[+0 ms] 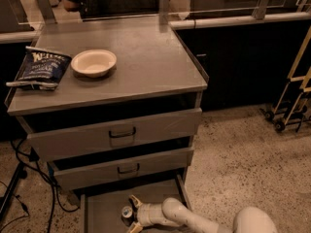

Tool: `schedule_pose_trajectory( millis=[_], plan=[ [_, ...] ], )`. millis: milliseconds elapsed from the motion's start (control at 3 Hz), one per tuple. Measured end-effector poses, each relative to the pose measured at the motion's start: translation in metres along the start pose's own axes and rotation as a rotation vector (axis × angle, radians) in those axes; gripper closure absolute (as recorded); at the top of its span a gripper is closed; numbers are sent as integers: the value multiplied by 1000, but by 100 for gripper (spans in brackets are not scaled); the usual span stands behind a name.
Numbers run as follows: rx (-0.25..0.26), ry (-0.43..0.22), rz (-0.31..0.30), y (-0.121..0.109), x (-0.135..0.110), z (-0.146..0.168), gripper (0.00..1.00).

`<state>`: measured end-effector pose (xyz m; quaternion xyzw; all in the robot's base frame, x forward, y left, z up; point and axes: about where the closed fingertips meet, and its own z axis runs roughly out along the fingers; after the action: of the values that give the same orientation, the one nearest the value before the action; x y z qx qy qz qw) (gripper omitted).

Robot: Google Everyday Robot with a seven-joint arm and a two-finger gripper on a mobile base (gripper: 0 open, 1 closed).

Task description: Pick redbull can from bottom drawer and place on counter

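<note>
The redbull can [127,212] stands upright on the floor of the open bottom drawer [104,212], its shiny silver top showing. My gripper [131,213] reaches into the drawer from the right on a white arm. Its fingers [134,201] are spread, one behind the can and one in front at the lower frame edge, with the can between them. The counter [141,64] is the flat grey top of the cabinet above.
A cream bowl [94,62] and a dark blue chip bag [40,70] lie on the counter's left side. Two upper drawers with dark handles [121,132] stand slightly pulled out. Black cables [29,178] run at the left. A cart [291,96] stands at the right.
</note>
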<state>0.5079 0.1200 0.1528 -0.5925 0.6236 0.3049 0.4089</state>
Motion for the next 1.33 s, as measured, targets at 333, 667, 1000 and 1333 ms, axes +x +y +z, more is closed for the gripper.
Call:
schedule_pose_trajectory(
  millis=[333,667,1000,1333],
  plan=[
    [0,0,0,0,0,0,16],
    [0,0,0,0,0,0,40],
    [0,0,0,0,0,0,63],
    [0,0,0,0,0,0,94]
  ],
)
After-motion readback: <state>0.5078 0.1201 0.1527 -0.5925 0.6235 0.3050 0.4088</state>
